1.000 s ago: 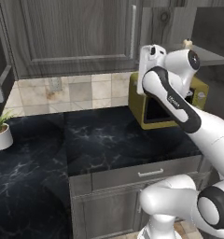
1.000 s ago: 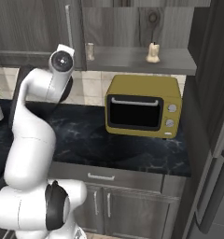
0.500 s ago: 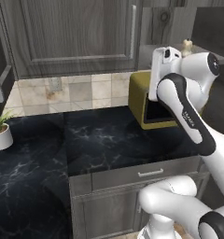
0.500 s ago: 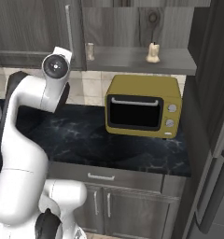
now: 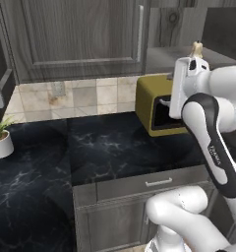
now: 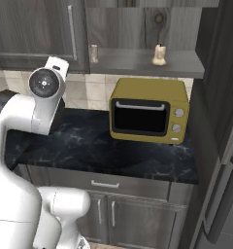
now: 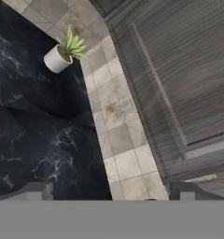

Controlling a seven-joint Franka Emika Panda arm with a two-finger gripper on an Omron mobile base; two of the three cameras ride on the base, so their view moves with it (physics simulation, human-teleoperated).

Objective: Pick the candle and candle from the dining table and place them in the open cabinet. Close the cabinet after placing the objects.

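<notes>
From left to right: a small potted plant point(image 7: 65, 50) in a white pot stands on the black marbled counter point(image 5: 105, 147), far off to the left of the claw. Above the counter hangs the closed grey cabinet door point(image 5: 75, 37) with its slim bar handle point(image 5: 140, 30). The robot's claw point(image 7: 111, 191) is raised in front of that door, fingers spread wide and holding nothing. To the claw's right sits a yellow microwave point(image 6: 149, 110). Above it, on the open cabinet shelf point(image 6: 181, 65), stands one cream candle point(image 6: 159, 55), upright. A second candle cannot be made out for certain. The placing step seems done or nearly so; next likely comes swinging the open door point(image 6: 220, 73) at far right shut.
</notes>
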